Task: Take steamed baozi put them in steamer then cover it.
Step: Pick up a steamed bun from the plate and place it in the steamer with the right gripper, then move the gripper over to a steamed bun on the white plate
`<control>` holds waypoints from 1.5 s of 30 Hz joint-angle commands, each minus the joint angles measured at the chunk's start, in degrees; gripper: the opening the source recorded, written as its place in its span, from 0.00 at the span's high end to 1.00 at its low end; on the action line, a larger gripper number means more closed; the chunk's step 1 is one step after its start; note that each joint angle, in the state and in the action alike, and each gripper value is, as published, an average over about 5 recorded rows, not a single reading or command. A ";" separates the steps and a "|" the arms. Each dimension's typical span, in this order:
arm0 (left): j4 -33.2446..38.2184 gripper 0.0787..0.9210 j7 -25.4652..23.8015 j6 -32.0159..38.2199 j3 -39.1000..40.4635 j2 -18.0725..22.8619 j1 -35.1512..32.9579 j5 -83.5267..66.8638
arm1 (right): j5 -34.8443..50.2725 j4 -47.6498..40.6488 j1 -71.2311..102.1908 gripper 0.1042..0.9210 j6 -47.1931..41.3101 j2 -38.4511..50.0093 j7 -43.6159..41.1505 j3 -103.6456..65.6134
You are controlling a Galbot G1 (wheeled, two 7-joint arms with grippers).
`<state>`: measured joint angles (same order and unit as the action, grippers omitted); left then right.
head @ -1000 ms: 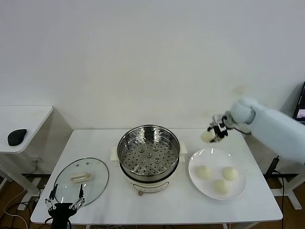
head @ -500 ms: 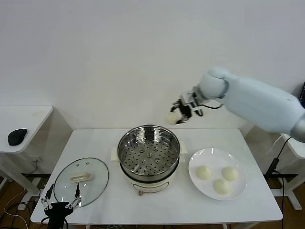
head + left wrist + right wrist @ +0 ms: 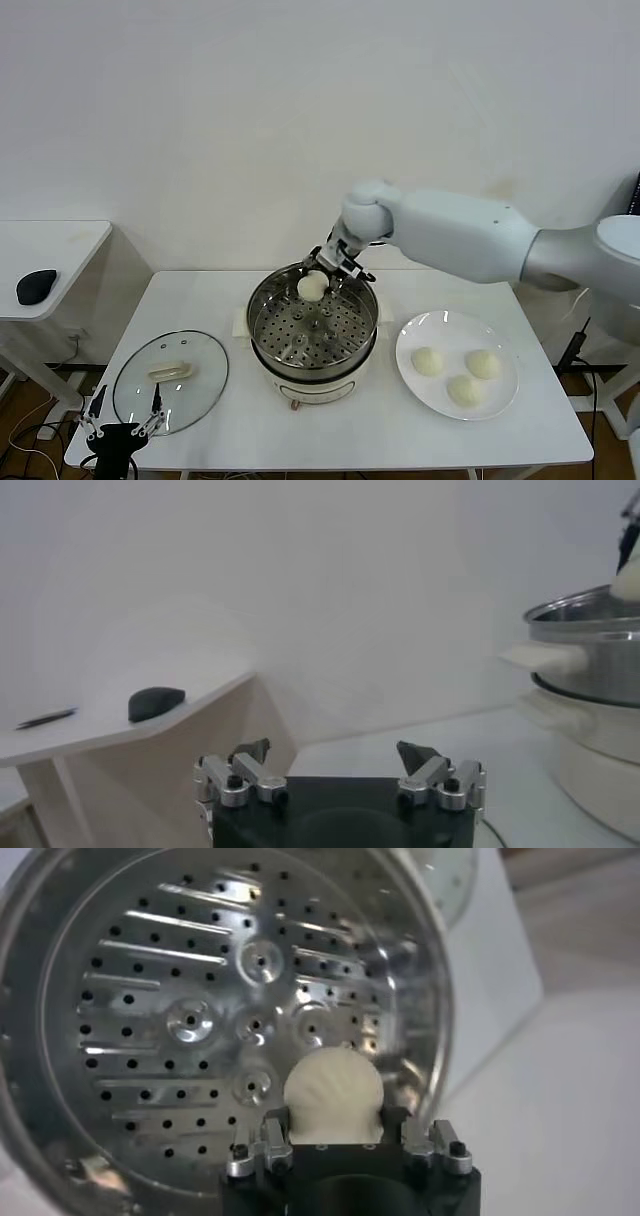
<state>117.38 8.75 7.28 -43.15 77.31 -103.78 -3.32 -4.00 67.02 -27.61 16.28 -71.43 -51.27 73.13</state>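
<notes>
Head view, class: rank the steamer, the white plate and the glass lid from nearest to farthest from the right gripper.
1. Steamer: directly under the right gripper, which holds a baozi.
2. White plate: on the robot's right.
3. Glass lid: far left, near the left gripper.

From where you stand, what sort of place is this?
Probably a lab set up as a kitchen test corner: a bare white table against a blank wall, a shiny round steel steamer, a white plate of cream buns, and a side desk with a black computer mouse.
</notes>
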 commanded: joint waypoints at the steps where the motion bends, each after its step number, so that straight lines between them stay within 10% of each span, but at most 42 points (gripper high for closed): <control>1: -0.17 0.12 -0.13 -0.03 -0.22 -0.05 0.22 -0.09 | -12.81 -6.39 2.79 0.43 12.17 -3.98 3.45 0.65; 14: -0.28 0.12 -0.32 0.11 -0.29 -0.21 0.24 -0.15 | -18.22 -12.45 4.01 0.42 15.45 -7.58 6.47 -0.84; 23: -0.04 0.12 -0.37 0.12 -0.57 0.01 0.00 -0.16 | -5.40 -6.42 -0.36 0.18 9.58 -4.32 3.16 0.10; 28: 0.42 0.12 -0.42 0.00 -0.65 -0.16 -0.25 -0.29 | 11.74 8.56 -8.82 0.12 -8.51 5.19 -4.55 1.64; 45: 1.20 0.12 -0.53 -0.55 0.99 -0.46 -0.11 0.51 | 12.22 34.01 -11.13 0.12 -32.60 46.43 -4.46 5.40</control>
<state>118.65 8.21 6.79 -42.60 76.83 -104.13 -3.08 5.61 87.95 -37.89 -4.78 -45.55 -55.03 76.71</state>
